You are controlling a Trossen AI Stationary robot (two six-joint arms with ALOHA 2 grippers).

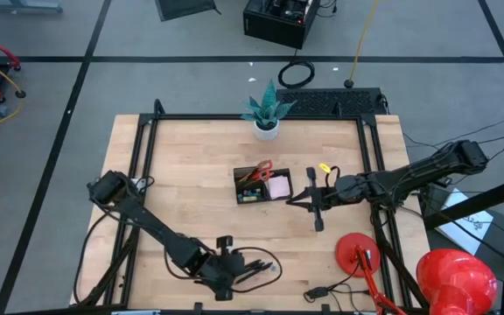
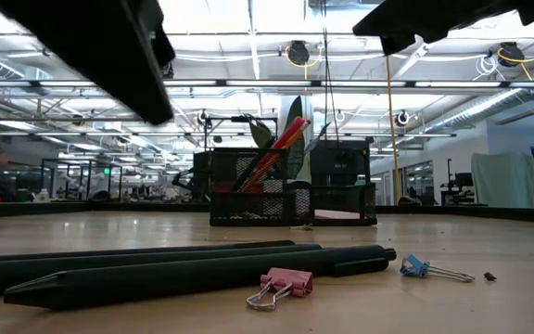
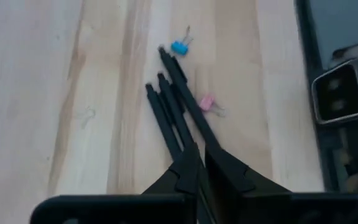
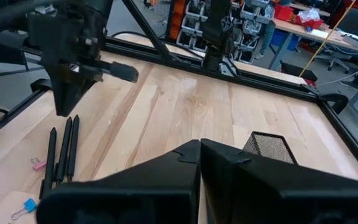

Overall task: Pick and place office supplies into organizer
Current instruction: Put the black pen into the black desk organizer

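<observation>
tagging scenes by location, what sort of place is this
Probably a robotics lab or open workshop: a wooden table in a black frame, strip-lit industrial ceiling over rows of workbenches, and taped lines on a grey floor with loose cables.

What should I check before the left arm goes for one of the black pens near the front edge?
1. Left gripper over the three black pens: ok.
2. Left jaws open enough to take a pen: not ok, nearly closed.
3. Pens separated: not ok, they lie bunched together.
4. Pink binder clip and blue binder clip clear of the pens: not ok, both lie close beside them.
5. Black mesh organizer has room: cannot tell.
6. Right gripper out of the way: ok, shut beside the organizer.
</observation>
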